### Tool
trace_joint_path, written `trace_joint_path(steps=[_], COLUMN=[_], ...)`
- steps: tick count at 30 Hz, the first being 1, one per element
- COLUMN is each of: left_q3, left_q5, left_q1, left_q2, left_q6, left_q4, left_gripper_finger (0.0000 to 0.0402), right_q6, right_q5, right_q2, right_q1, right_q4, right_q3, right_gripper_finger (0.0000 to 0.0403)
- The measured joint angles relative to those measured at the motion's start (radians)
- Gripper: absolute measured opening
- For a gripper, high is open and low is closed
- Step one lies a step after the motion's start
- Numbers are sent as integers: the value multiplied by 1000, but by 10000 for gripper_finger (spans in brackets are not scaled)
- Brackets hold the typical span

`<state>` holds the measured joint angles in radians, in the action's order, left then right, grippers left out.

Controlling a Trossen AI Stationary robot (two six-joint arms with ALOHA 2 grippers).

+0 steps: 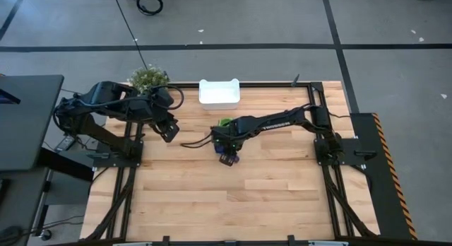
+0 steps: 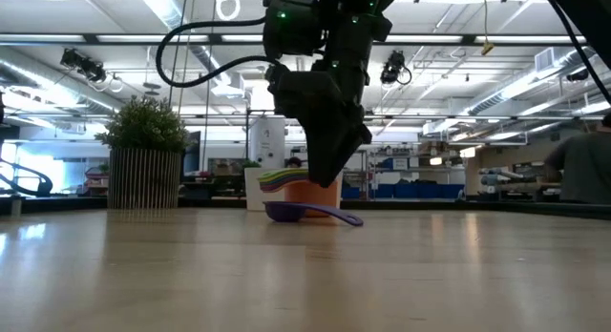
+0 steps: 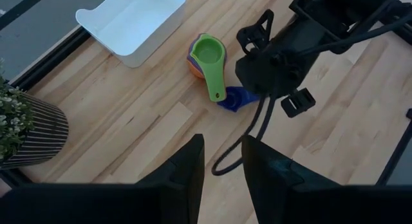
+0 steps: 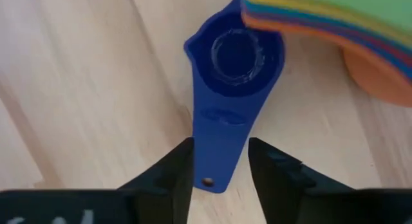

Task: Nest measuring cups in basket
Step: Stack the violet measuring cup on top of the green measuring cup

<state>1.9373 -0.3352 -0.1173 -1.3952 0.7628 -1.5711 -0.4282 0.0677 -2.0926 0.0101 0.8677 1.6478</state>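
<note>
A stack of nested measuring cups (image 3: 205,56), green on top and orange at the bottom, stands on the table near the white basket (image 1: 219,92). One blue cup (image 4: 235,63) lies bowl-up on the wood beside the stack, its bowl partly under the stack's handles (image 4: 322,21). My right gripper (image 4: 221,163) points down just above this cup, open. Its fingers stand on either side of the handle's free end (image 4: 215,166). In the low view its tips (image 2: 329,182) hang above the cup (image 2: 286,213). My left gripper (image 3: 223,166) waits raised at the far left, open by a narrow gap.
A potted plant (image 1: 148,78) stands at the far left corner, beside the left arm. The basket (image 3: 132,24) sits at the far edge, with nothing showing inside it. Bare wood stretches across the near half of the table (image 1: 233,203). A black frame rims the table.
</note>
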Motion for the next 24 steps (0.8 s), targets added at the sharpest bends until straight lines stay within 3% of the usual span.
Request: trace_joint_path(steps=[17,24], left_q3=[0,0], left_q5=[0,0], left_q1=[0,0], left_q2=[0,0], left_q6=[0,-16], left_q4=[0,0], left_gripper_finger=[111,111], right_q6=[18,57], right_q5=[-69,-17], right_q2=[0,0], right_q1=[0,1], right_q4=[-25,-29], right_q3=[-1,-1], right_gripper_finger=[167,166])
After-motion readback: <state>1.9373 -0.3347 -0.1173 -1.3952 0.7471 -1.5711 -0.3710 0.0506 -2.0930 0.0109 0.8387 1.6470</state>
